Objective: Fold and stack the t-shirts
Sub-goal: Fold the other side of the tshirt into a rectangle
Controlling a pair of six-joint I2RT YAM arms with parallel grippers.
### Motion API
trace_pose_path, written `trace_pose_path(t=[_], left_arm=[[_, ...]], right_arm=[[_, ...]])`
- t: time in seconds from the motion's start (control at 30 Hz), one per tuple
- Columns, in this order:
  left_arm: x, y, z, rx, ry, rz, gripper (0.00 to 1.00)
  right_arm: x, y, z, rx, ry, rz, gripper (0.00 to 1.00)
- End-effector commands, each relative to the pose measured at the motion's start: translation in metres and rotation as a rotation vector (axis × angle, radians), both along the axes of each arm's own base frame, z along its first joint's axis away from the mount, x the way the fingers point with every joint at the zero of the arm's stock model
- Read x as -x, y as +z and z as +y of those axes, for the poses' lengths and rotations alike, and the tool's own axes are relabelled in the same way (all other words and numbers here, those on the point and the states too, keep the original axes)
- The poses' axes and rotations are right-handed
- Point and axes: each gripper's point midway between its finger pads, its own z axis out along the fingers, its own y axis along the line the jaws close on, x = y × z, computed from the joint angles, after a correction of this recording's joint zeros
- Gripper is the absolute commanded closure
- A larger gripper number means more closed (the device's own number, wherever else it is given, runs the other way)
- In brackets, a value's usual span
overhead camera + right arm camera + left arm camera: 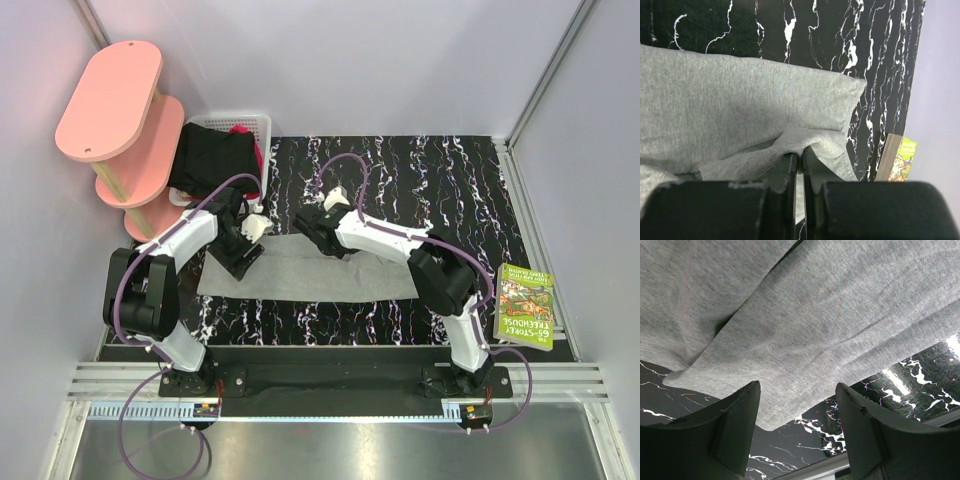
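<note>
A light grey t-shirt (320,275) lies as a long folded strip on the black marbled table (420,180). My right gripper (312,222) is at the shirt's far edge, toward its right end. In the right wrist view this gripper (802,156) is shut on a raised fold of the grey cloth (740,100). My left gripper (243,255) hovers over the strip's left end. Its fingers (747,405) stand wide apart with nothing between them, just short of the grey cloth (815,315). A black garment (215,160) and a bit of magenta cloth (240,130) lie in the basket.
The white lattice basket (262,125) stands at the back left beside a pink three-tier shelf (110,100). A green book (525,305) lies at the table's right edge, also seen as a book (900,160) in the right wrist view. Grey walls enclose the table.
</note>
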Motion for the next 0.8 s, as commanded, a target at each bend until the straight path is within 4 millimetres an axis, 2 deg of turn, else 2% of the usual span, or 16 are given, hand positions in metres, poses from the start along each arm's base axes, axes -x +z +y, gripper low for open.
trace_pose_path(t=[0.0, 0.07, 0.1, 0.2, 0.27, 0.3, 0.43, 0.57, 0.6, 0.63, 0.77], left_arm=[[-0.006, 0.012, 0.002, 0.001, -0.008, -0.05, 0.33], [-0.006, 0.013, 0.001, 0.004, -0.009, -0.051, 0.33], [-0.006, 0.013, 0.001, 0.007, -0.008, -0.053, 0.33], [-0.006, 0.013, 0.0, 0.014, -0.003, -0.052, 0.33], [-0.005, 0.013, -0.001, 0.016, -0.002, -0.045, 0.33], [-0.005, 0.013, -0.001, 0.016, 0.001, -0.043, 0.33], [-0.004, 0.021, -0.003, 0.021, 0.009, -0.058, 0.33], [-0.002, 0.033, -0.01, 0.038, -0.004, -0.083, 0.32], [-0.002, 0.035, -0.01, 0.039, -0.006, -0.09, 0.32], [0.0, 0.033, -0.01, 0.034, -0.008, -0.084, 0.32], [0.006, 0.011, -0.002, -0.009, -0.005, -0.044, 0.33]], right_arm=[[-0.006, -0.011, -0.009, -0.02, -0.035, 0.011, 0.91], [-0.003, -0.015, -0.011, -0.019, -0.034, 0.026, 0.84], [-0.001, -0.018, -0.01, -0.026, -0.032, 0.039, 0.64], [0.002, -0.021, -0.014, -0.013, -0.038, 0.046, 0.32], [0.004, -0.019, -0.019, -0.003, -0.054, 0.03, 0.21], [0.004, -0.016, -0.022, -0.003, -0.071, 0.013, 0.13], [0.005, -0.001, -0.035, -0.088, -0.142, -0.018, 0.09], [0.002, -0.012, -0.056, -0.245, -0.248, 0.049, 0.17], [0.001, -0.014, -0.056, -0.285, -0.263, 0.053, 0.18], [0.002, -0.015, -0.058, -0.317, -0.277, 0.063, 0.21], [0.008, -0.02, -0.042, -0.466, -0.268, 0.13, 0.26]])
